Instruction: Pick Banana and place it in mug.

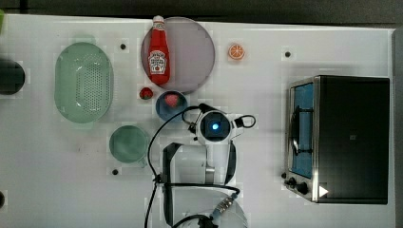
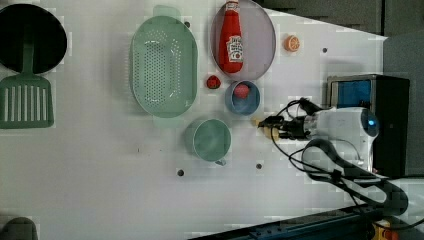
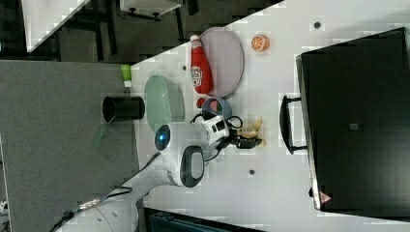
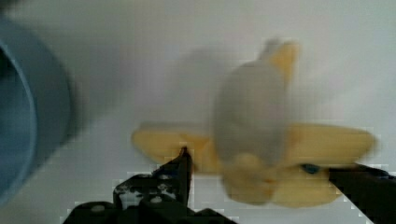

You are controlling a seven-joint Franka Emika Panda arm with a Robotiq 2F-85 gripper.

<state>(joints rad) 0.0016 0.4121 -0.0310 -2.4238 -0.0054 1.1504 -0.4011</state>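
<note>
Peeled banana [image 4: 252, 154], long axis across end effector [image 4: 257, 163]

- The banana [image 4: 261, 154] is seen as a peeled toy, its pale flesh standing among yellow peel flaps spread flat on the white desk [image 1: 57, 166], just beside the blue bowl [image 3: 215, 107] in the right view.
- The mug [image 2: 212, 140], pale green and empty, is set upright near the green colander [image 2: 163, 65] in the left view, apart from the banana.
</note>
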